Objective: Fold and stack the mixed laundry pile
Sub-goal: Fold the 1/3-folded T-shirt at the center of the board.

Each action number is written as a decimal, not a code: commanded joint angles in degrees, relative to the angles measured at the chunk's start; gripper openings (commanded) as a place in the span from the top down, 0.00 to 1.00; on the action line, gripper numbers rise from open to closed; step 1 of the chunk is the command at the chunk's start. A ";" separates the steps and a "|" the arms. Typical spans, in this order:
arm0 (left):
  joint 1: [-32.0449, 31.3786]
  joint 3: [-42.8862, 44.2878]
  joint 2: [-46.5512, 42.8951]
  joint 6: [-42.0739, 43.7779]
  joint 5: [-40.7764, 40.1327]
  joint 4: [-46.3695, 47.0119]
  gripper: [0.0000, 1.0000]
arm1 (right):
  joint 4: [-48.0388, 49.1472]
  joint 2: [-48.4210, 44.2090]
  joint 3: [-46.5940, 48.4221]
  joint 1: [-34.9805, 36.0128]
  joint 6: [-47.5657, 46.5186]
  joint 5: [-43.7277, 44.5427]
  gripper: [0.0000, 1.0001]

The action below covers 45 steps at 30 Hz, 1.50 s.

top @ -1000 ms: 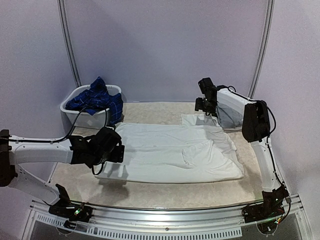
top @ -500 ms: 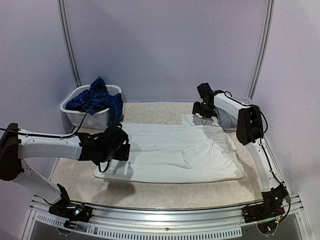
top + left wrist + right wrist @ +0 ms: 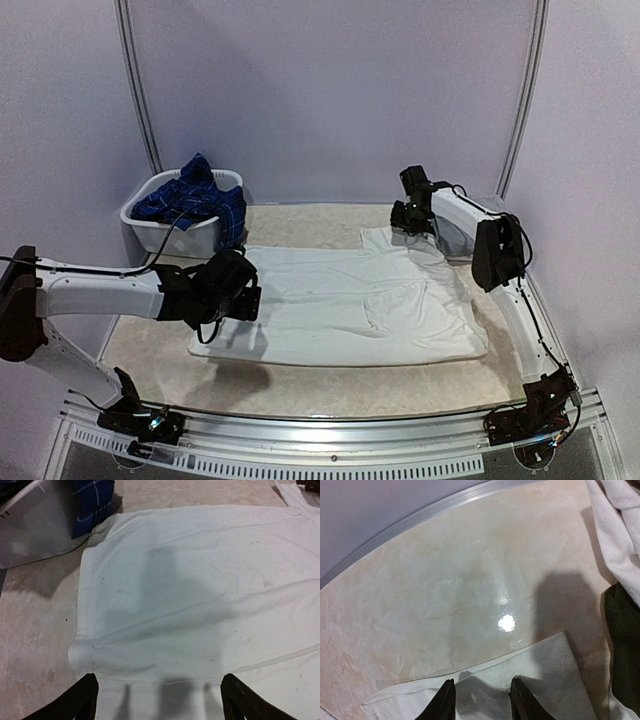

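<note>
White garment (image 3: 350, 300) is laid out flat across the middle of the tabletop (image 3: 320, 385), a few wrinkles, one sleeve folded in on the right side. Left fingers (image 3: 82, 702) are spread wide and hang over its left end, near the hem, not holding anything. Right fingers (image 3: 442, 702) are at the far right corner of the garment with just a narrow gap between them, and the cloth corner lies right below. Can't tell if they touch it. Navy plaid shirt (image 3: 195, 195) is heaped in the basket (image 3: 140, 218) at the far left, spilling over the rim.
</note>
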 commanded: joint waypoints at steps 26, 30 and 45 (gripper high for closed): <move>-0.59 -0.69 -0.94 -0.76 -0.63 -0.12 0.14 | 7.37 -11.19 -17.43 4.59 -6.05 -0.66 1.00; -0.59 -0.95 -1.30 -1.16 -0.60 0.06 0.14 | 9.83 -16.85 -21.90 4.75 -7.82 -1.23 1.00; -0.59 0.22 0.81 -1.73 -0.58 0.57 0.15 | 16.25 -25.44 -33.34 5.71 -9.33 -0.32 1.00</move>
